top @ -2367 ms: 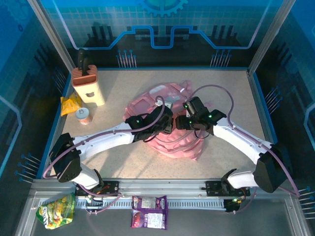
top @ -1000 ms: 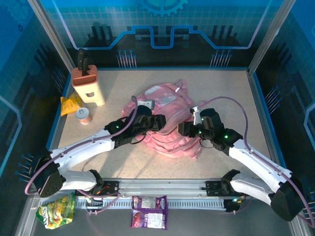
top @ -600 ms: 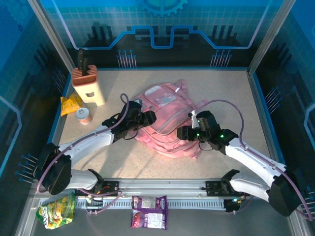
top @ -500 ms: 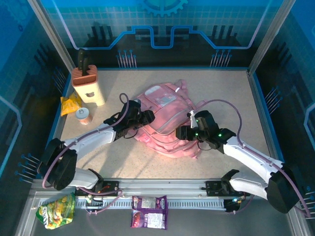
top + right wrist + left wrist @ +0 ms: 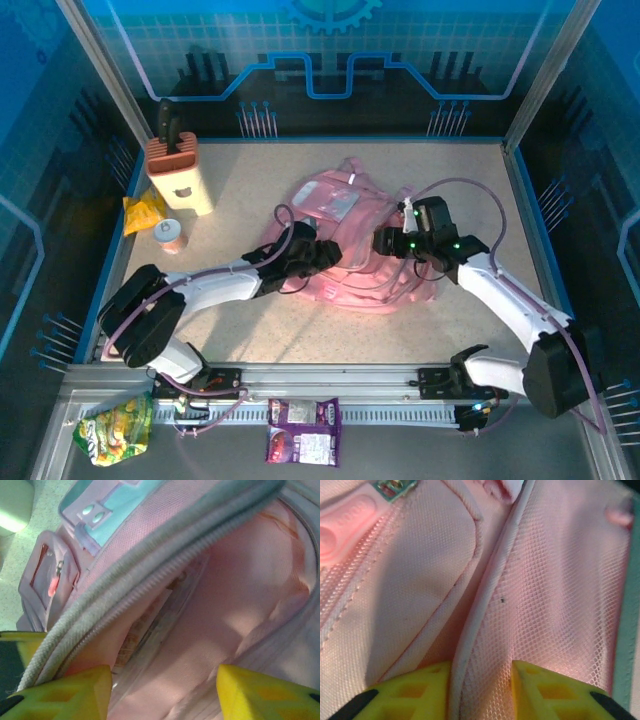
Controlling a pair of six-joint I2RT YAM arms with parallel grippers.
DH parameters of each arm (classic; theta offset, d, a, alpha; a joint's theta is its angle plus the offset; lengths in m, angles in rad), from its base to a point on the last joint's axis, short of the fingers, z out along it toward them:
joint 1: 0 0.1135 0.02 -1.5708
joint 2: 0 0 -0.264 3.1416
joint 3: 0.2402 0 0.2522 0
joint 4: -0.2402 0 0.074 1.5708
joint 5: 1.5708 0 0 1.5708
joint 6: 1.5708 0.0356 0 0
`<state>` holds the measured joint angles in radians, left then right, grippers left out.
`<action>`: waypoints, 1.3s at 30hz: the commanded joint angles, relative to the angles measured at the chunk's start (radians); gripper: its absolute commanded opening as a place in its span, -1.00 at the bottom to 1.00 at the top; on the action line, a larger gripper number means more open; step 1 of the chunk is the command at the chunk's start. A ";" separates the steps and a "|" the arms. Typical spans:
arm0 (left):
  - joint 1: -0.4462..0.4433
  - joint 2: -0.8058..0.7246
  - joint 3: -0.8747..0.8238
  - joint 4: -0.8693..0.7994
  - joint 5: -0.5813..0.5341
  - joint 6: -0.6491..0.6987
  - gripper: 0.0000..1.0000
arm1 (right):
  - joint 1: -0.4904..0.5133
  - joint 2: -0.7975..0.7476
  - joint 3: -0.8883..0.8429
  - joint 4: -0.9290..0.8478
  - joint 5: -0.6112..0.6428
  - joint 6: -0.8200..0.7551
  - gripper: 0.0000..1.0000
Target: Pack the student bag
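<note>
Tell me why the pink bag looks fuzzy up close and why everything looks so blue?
Top view: blue walls tint the edges; the table is lit warm, with soft shadows. Left wrist view: the bag shows a sharp weave mid-picture, the yellow fingers blurry, likely too close. Right wrist view: the bag looks soft all over.

We identify the student bag (image 5: 352, 268) as a large, soft pink fabric backpack. It lies flat on the table (image 5: 250, 330), near the middle and slightly toward the far side. Its fabric is slack and creased. On the upper face we note a front pocket (image 5: 338, 203) with a pale panel. The grey-white main zip (image 5: 145, 585) stands open and exposes the pink lining. Close up, we see fine woven mesh, pale trim piping (image 5: 482, 615) and a pink zip pull (image 5: 342, 527).
</note>
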<state>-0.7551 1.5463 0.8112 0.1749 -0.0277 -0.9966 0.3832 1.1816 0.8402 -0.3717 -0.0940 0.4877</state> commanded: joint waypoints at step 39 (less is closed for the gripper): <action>-0.159 0.078 0.101 0.194 -0.074 -0.105 -0.88 | 0.537 -0.015 -0.065 -0.147 0.598 0.569 0.09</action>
<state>-0.8886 1.6245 0.8600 0.3161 -0.1196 -1.1015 0.9051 1.1435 0.7517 -0.5476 0.4435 0.9981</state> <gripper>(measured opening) 0.084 0.545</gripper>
